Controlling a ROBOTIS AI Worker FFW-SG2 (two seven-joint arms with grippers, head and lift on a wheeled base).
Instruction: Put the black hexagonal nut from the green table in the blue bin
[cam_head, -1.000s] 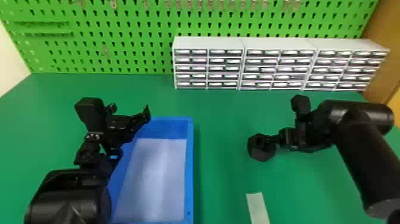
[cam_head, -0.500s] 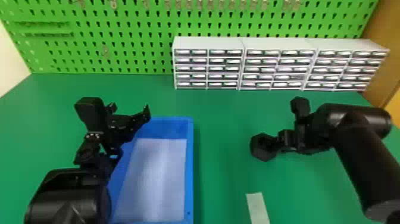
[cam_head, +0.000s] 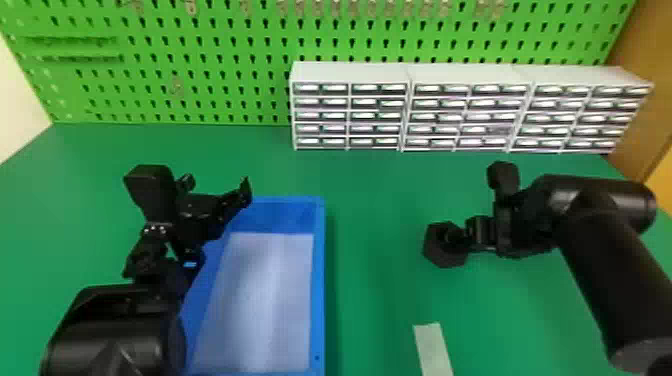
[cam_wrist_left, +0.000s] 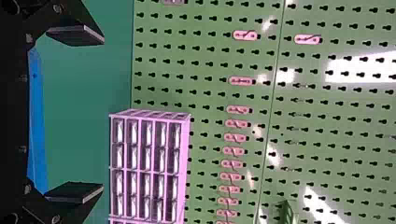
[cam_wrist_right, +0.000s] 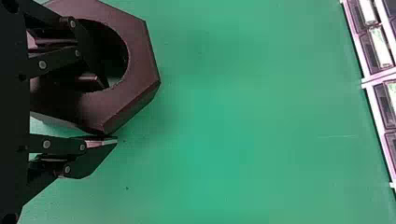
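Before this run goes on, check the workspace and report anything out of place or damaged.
Nothing looks spilled or damaged. The one slight oddity is a pale strip lying askew on the green table, right of the blue bin; I can't tell whether it is tape or scrap.

No lettering can be read anywhere (none at all).

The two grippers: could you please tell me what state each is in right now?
Left gripper: open, nothing between its jaws.
Right gripper: closed on the black hexagonal nut, one jaw inside its hole, the other outside.
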